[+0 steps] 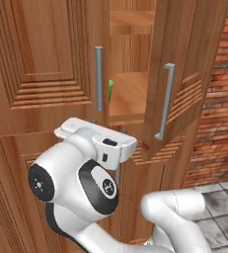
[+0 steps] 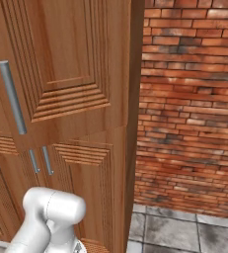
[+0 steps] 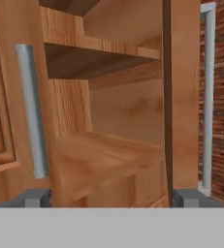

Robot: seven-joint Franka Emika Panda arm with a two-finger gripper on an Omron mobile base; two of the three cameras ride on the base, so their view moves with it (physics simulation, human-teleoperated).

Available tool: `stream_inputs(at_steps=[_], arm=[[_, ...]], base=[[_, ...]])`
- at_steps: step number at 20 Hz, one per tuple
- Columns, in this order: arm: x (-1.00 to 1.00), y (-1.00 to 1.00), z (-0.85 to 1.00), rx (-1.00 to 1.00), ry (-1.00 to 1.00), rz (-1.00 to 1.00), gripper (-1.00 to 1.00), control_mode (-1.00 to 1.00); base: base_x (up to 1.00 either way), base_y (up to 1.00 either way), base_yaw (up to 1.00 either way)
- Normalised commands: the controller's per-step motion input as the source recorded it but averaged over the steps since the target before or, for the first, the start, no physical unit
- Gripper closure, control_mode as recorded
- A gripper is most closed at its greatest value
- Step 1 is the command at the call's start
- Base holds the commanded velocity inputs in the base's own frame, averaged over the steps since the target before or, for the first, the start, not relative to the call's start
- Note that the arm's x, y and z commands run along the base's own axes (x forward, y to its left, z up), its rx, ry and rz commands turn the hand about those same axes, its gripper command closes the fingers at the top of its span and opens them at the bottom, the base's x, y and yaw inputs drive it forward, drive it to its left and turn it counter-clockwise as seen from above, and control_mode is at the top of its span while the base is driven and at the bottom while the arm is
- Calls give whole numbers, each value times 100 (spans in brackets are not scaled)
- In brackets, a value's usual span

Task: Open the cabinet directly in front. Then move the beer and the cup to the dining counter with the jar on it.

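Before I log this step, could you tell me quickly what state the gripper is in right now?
Gripper: open and holding nothing, its fingertips spread wide before the cabinet, whose right door stands partly open.

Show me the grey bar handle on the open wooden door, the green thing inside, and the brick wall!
Grey bar handle (image 1: 164, 101): left base view, mid-bar.
Green thing (image 1: 110, 91): left base view, its visible sliver.
Red brick wall (image 2: 189, 99): right base view, middle.

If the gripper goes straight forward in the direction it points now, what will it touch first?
Probably nothing at first: the gripper points into the gap between the cabinet doors. Beyond lies the bare lower shelf, then likely the back wall, though depth is unclear.
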Motion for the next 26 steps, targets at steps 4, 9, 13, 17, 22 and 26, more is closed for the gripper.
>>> stream_inputs(at_steps=[4,9,13,17,22,26], arm=[[86,-21,0,4,11,-1,-100,-100],[86,-45,-2,5,6,0,-100,-100],[100,-35,-4,3,3,0,-100,-100],[38,-67,-2,4,5,0,-100,-100],[-60,-100,0,11,0,-5,-100,-100],[-99,-100,0,16,0,-10,-100,-100]], base=[[0,0,0],[0,0,0],[0,0,0],[0,0,0],[0,0,0],[0,0,0]])
